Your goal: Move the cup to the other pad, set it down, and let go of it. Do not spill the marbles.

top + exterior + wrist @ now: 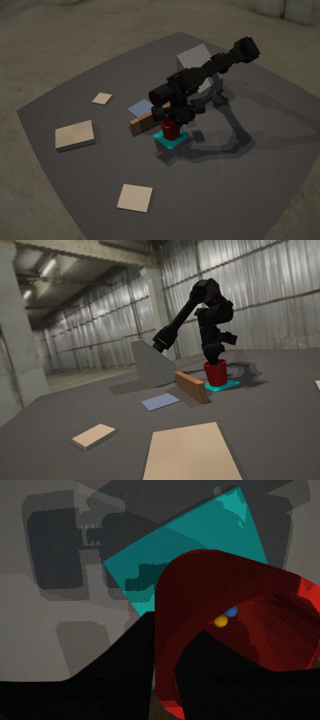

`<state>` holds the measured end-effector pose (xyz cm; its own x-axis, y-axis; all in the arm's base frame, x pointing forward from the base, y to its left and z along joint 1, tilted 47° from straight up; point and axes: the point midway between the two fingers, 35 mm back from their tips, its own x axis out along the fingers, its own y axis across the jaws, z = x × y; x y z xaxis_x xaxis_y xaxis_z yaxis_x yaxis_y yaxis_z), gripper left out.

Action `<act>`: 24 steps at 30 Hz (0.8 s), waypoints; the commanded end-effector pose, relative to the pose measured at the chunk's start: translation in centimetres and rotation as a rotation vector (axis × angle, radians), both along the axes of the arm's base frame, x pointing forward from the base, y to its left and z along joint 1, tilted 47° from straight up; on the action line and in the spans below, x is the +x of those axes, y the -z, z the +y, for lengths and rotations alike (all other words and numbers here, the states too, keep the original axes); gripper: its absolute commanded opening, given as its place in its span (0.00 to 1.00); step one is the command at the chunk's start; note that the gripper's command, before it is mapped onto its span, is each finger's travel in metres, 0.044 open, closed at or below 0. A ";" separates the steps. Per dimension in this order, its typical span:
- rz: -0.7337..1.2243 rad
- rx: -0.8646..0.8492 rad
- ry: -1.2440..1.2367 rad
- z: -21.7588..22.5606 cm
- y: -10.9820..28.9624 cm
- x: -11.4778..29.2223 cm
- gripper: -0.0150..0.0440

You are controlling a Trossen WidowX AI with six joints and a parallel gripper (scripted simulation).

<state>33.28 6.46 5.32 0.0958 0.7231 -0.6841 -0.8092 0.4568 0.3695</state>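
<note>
The red cup (170,131) (216,373) (194,594) stands upright on or just above the teal pad (164,141) (230,384) (200,540); whether it touches I cannot tell. A yellow marble (220,620) and a blue marble (231,612) lie inside it. My gripper (167,119) (213,361) (160,619) comes down from above and is shut on the cup's rim, one finger inside and one outside. The light blue pad (140,107) (160,401) lies beyond the wooden plank.
An upright wooden plank (144,122) (191,389) stands between the two pads, close to the cup. A grey wedge block (193,59) (151,365) holds the arm's base. Several beige slabs (74,134) (102,98) (134,197) lie on the dark table (232,180).
</note>
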 end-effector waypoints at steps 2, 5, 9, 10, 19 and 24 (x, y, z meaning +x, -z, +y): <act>-0.001 0.000 0.000 -0.1 0.0 0.0 0.25; -0.001 0.000 0.000 -0.1 0.0 0.0 0.25; -0.001 0.000 0.000 -0.1 0.0 0.0 0.25; -0.001 0.000 0.000 -0.1 0.0 0.0 0.25; -0.001 0.000 0.000 -0.1 0.0 0.0 0.47; -0.001 0.000 0.000 -0.2 -0.1 0.0 0.47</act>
